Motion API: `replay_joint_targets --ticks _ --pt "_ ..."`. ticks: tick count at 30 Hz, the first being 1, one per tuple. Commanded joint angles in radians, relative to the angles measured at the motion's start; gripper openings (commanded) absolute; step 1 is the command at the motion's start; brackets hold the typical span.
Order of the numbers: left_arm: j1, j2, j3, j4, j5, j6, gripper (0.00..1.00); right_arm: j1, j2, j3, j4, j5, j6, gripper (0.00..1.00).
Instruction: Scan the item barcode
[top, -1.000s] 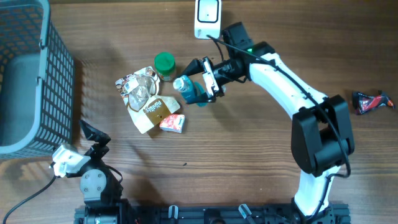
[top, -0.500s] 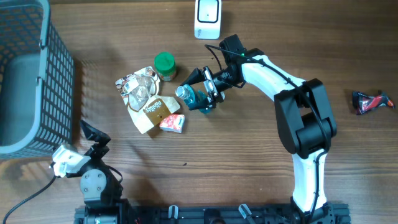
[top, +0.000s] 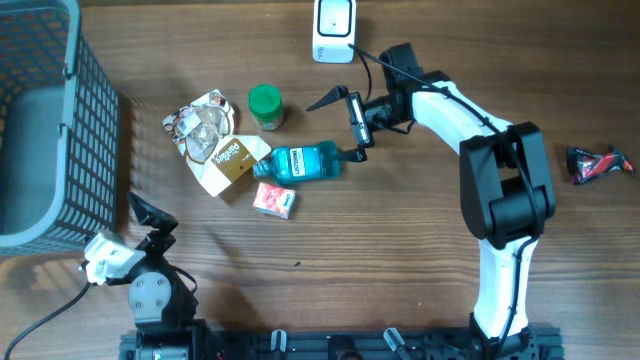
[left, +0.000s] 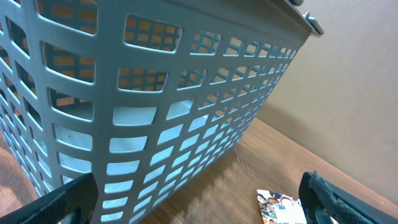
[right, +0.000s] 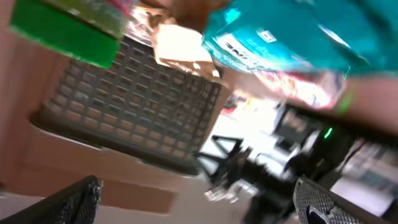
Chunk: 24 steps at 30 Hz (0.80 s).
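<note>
The right gripper (top: 338, 126) stands with its jaws spread wide and nothing between them, one finger reaching toward the green-lidded jar (top: 265, 104), the other ending just beside the base end of the teal mouthwash bottle (top: 300, 163). The bottle lies on its side on the table, free of any grip, its cap end against the tan snack pouch (top: 233, 160). The likely step is to take up the bottle, and that is best done across its narrow body near the middle, leaving the label bare. Where the barcode sits cannot be made out, the right wrist view being blurred. Then comes a carry up to the white scanner (top: 333, 28) at the table's far edge, code side toward it, steering clear of the jar. The left gripper (left: 199, 200) is spread too, idle beside the grey basket (left: 155, 118).
</note>
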<state>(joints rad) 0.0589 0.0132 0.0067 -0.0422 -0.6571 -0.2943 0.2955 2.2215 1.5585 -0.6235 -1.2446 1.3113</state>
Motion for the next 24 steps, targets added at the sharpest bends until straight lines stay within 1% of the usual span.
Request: replay_joint_targets --ticks 1,3,4,7,9,11,12,14,15,16,19,21,22,24 --pt "0.005 -0.006 -0.001 -0.007 -0.006 0.001 1.0 0.005 -0.052 0.01 -0.088 0.284 -0.373 1.0" --pt "0.005 -0.006 -0.001 -0.007 -0.007 0.001 1.0 0.005 -0.124 0.032 -0.192 0.488 -0.509 1.0" --pt "0.005 -0.006 -0.001 -0.007 -0.007 0.002 1.0 0.005 -0.155 0.042 -0.214 0.542 -0.565 1.0" --pt "0.005 -0.006 -0.001 -0.007 -0.007 0.001 1.0 0.007 -0.256 0.065 -0.253 0.704 -0.693 1.0" --pt "0.005 -0.006 -0.001 -0.007 -0.007 0.002 1.0 0.026 -0.33 0.066 -0.256 0.858 -0.803 1.0" --pt "0.005 -0.006 -0.001 -0.007 -0.007 0.002 1.0 0.081 -0.372 0.066 -0.261 1.02 -0.912 1.0" --pt "0.005 -0.006 -0.001 -0.007 -0.006 0.002 1.0 0.116 -0.375 0.066 -0.261 1.066 -0.977 1.0" --pt "0.005 -0.006 -0.001 -0.007 -0.007 0.001 1.0 0.186 -0.366 0.066 -0.283 1.141 -1.03 1.0" --pt "0.005 -0.006 -0.001 -0.008 -0.006 0.001 1.0 0.227 -0.357 0.066 -0.302 1.199 -1.029 1.0" --pt "0.005 -0.006 -0.001 -0.007 -0.006 0.002 1.0 0.249 -0.351 0.066 -0.31 1.229 -1.041 1.0" --pt "0.005 -0.006 -0.001 -0.007 -0.007 0.002 1.0 0.3 -0.34 0.066 -0.315 1.318 -1.204 1.0" --pt "0.005 -0.006 -0.001 -0.008 -0.007 0.002 1.0 0.304 -0.334 0.066 -0.32 1.314 -1.361 0.99" --pt "0.005 -0.006 -0.001 -0.007 -0.007 0.002 1.0 0.303 -0.332 0.066 -0.326 1.315 -1.44 1.0" --pt "0.005 -0.006 -0.001 -0.008 -0.006 0.001 1.0 0.299 -0.33 0.066 -0.307 1.301 -1.554 1.0"
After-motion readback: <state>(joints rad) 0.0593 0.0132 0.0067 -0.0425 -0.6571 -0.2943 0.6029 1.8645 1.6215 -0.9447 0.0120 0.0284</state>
